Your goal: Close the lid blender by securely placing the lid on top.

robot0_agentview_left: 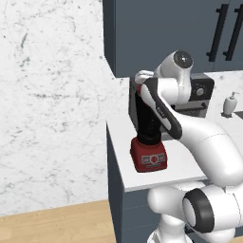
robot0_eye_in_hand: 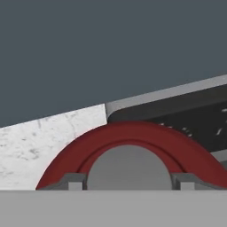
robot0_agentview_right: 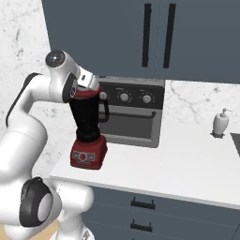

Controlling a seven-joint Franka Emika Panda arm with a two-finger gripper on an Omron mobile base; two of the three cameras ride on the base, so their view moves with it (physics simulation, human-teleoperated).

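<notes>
Lid: the red lid (robot0_eye_in_hand: 128, 146) with its pale grey centre cap lies right under my hand; in the hand view it curves up from the bottom edge, the cap in the middle. In the right base view it shows as a red rim (robot0_agentview_right: 86, 93) on top of the dark jar.
Blender: the blender (robot0_agentview_left: 148, 137) stands near the left front corner of the white counter (robot0_agentview_right: 187, 164), tall dark jar on a red square base, control panel facing forward, handle toward the toaster oven.
My hand: my gripper (robot0_eye_in_hand: 128, 181) is at the top of the jar, one grey fingertip (robot0_eye_in_hand: 73, 181) on each side of the lid's centre cap, both close against it. I am grasping the lid by that cap.
Seating: I cannot tell whether the lid is fully seated on the jar rim.
Toaster oven: the grey toaster oven (robot0_agentview_right: 133, 112) sits just behind and beside the blender, against the marble wall.
Soap dispenser: a small white soap dispenser (robot0_agentview_right: 220, 123) stands well apart, on the far right of the counter.
Cabinets: dark blue cabinets (robot0_agentview_right: 154, 33) hang above.
</notes>
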